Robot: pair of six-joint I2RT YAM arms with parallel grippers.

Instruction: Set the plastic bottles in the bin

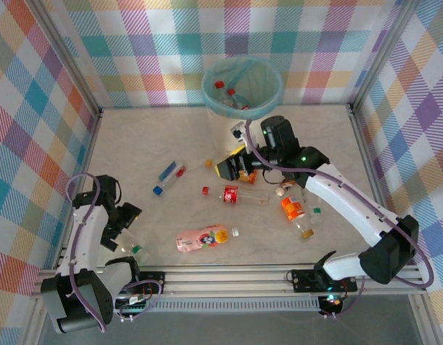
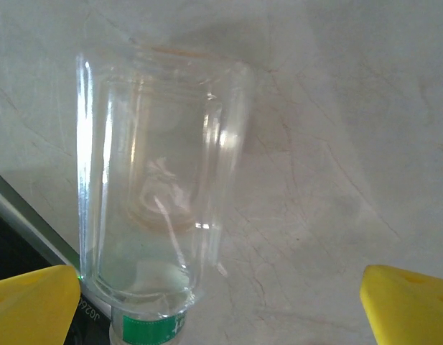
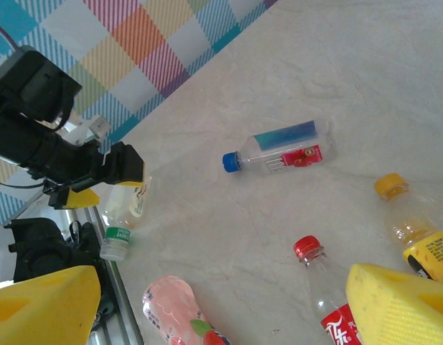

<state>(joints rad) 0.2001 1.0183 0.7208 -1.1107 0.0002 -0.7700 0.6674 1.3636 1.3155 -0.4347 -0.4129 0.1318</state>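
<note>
Hovering low over a clear green-banded bottle (image 2: 149,201), the left gripper (image 2: 221,305) had its fingers spread wide. The bottle lay between the tips on the table (image 1: 149,144), not clamped. The right gripper (image 3: 221,305) was wide open too and held nothing, with a yellow-capped bottle (image 3: 402,208) and a red-capped bottle (image 3: 314,277) lying below it mid-table. The bin (image 1: 208,95) stood at the far wall, two red caps showing inside. A pink bottle (image 1: 203,238) lay near the front edge.

Bottles (image 1: 244,195) lie scattered on the table (image 1: 149,144) before the bin (image 1: 222,128)
</note>
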